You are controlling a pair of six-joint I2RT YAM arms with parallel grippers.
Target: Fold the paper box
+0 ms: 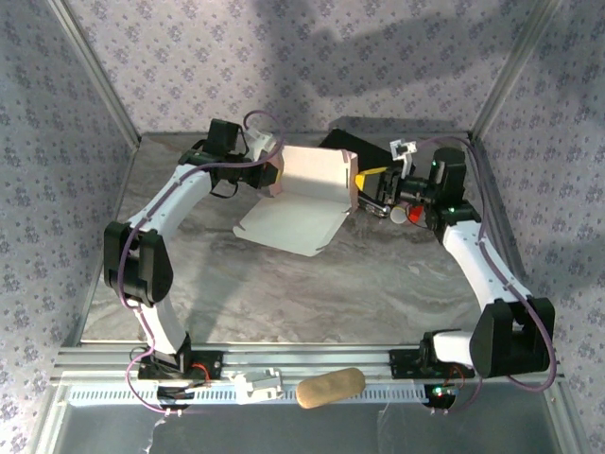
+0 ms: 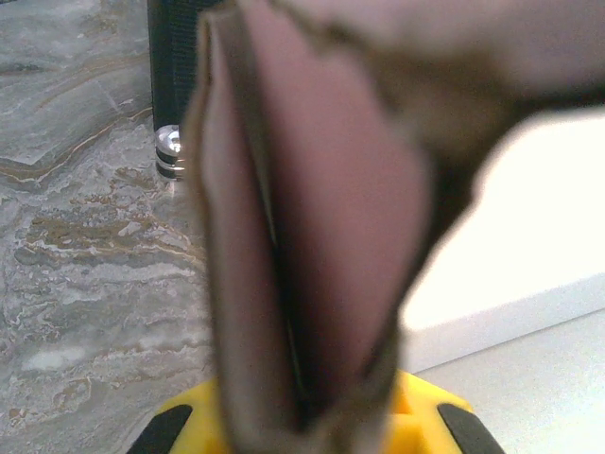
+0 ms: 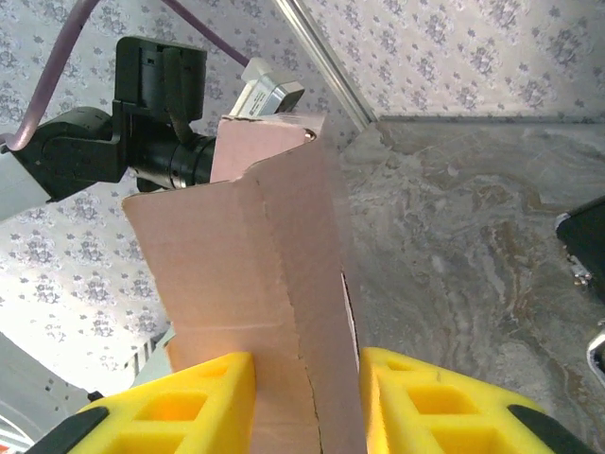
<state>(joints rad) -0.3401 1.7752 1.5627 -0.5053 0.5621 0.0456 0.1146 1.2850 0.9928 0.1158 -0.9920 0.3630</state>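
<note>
- Held box (image 1: 312,180) upright, mid-fold, over table's (image 1: 284,293) far middle (1 wide flap (image 1: 288,227) down flat).
- Clamped left gripper (image 1: 272,175) on its left edge, right gripper (image 1: 362,180) part open around the right wall.
- Needed next, probably: lifting that flap.

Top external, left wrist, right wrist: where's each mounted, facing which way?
Top external: above and behind the robot, looking down at the table; both arms show.
Left wrist: on the left arm, looking along the left gripper, shut on the paper box.
Right wrist: on the right arm, looking along the right gripper toward the left arm.
Shared: the paper box, in all three.
</note>
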